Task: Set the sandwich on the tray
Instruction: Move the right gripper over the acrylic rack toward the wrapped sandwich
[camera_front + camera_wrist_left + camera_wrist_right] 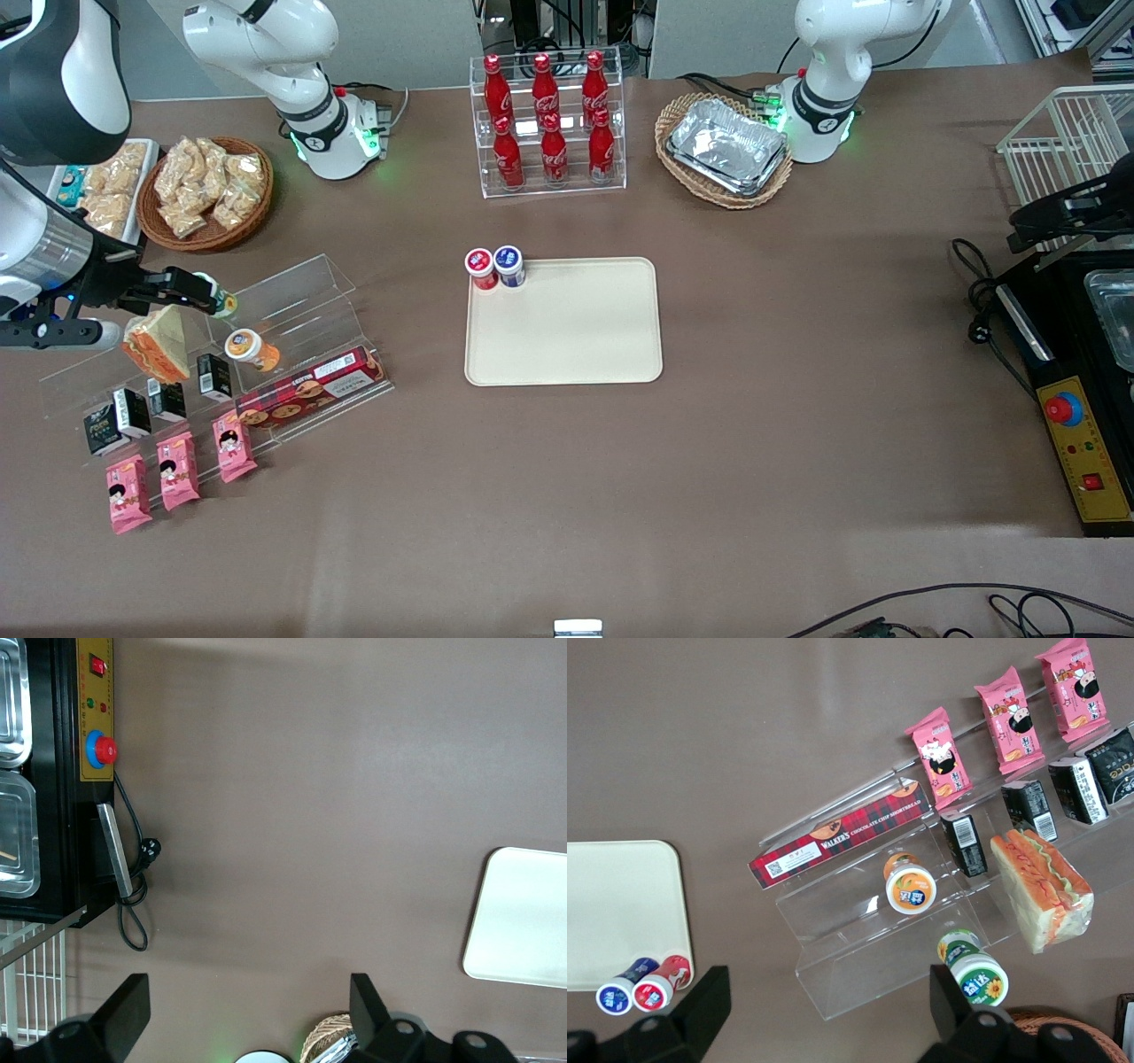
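Hovering above the clear acrylic display stand (292, 350) at the working arm's end of the desk (797, 443), the right arm's gripper (190, 292) holds nothing, its jaws spread apart over the stand's upper steps. The sandwich (159, 344), a wrapped triangular wedge with orange-red and green filling, leans on the stand just beside and slightly below the gripper, not touching it; the right wrist view shows it (1041, 890) lying free on a clear step away from the two dark fingers (700, 1010) at the frame's edge. An orange-lidded cup (248, 347) sits beside the sandwich on the same stand, with a green-lidded cup (974, 970) on the step above and a plaid biscuit box (310, 394) lower down. Small black cartons (133, 412) and three pink snack packs (177, 470) fill the stand's lowest rows, nearest the front camera. The cream-beige tray (567, 337) lies flat near the desk's middle, well apart from the sandwich, carrying a red-lidded cup (481, 266) and a blue-lidded cup (509, 264) at one corner. A rack of red cola bottles (549, 124) stands farther from the front camera than the tray.
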Controlling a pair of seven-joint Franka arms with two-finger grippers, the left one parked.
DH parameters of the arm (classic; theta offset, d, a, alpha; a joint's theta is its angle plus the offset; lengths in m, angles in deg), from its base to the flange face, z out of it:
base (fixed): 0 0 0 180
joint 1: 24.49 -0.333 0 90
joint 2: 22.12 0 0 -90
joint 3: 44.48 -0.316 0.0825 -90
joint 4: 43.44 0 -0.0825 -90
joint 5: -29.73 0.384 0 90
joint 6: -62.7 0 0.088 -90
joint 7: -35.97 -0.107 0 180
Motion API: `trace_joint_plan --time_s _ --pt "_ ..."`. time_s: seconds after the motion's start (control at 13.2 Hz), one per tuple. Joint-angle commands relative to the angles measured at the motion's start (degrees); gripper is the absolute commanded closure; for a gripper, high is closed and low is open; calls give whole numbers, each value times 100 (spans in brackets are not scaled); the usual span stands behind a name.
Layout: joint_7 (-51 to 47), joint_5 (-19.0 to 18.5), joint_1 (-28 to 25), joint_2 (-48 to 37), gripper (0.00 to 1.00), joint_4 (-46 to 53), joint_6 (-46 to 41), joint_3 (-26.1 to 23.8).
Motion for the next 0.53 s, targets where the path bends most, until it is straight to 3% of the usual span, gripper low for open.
trace_joint_plan --time_s 0.0,0.46 --pt "-97 -22 -2 -13 0 -22 -48 8" --pt "-106 -66 60 -31 0 -57 -48 52"
